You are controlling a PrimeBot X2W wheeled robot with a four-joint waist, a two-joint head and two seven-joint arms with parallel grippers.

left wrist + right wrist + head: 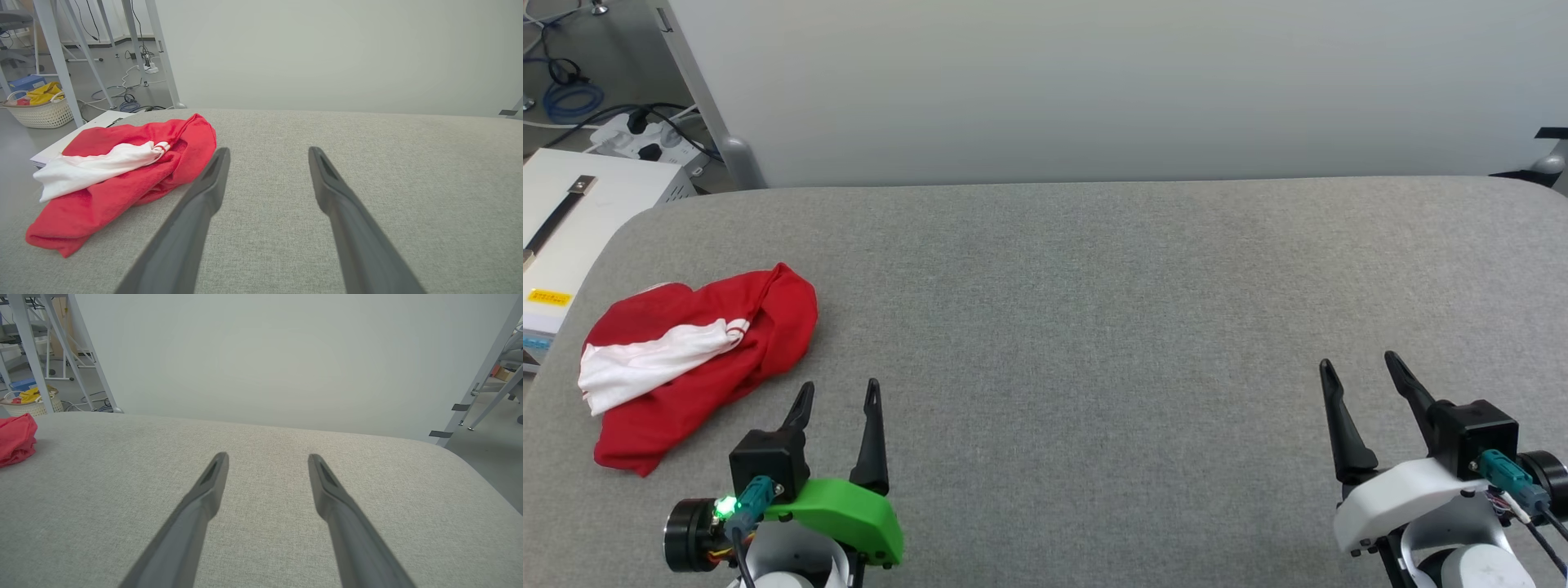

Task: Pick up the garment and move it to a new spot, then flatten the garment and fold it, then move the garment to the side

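Observation:
The garment (698, 359) lies crumpled in a heap near the left end of the grey table (1094, 327), red with a white sleeve across its top; its lettering is hidden. In the left wrist view the garment (118, 175) sits just left of my fingers. My left gripper (839, 392) is open, a little right of and nearer than the heap, not touching it. My right gripper (1360, 367) is open over bare fabric at the near right. The right wrist view catches a red edge of the garment (16, 439) at far left.
A white box (572, 220) with a black strap stands beside the table's left edge, cables and a power strip (645, 139) on the floor behind it. A wicker basket (39, 110) with yellow cloth sits on the floor. A pale wall panel (1094, 82) backs the table.

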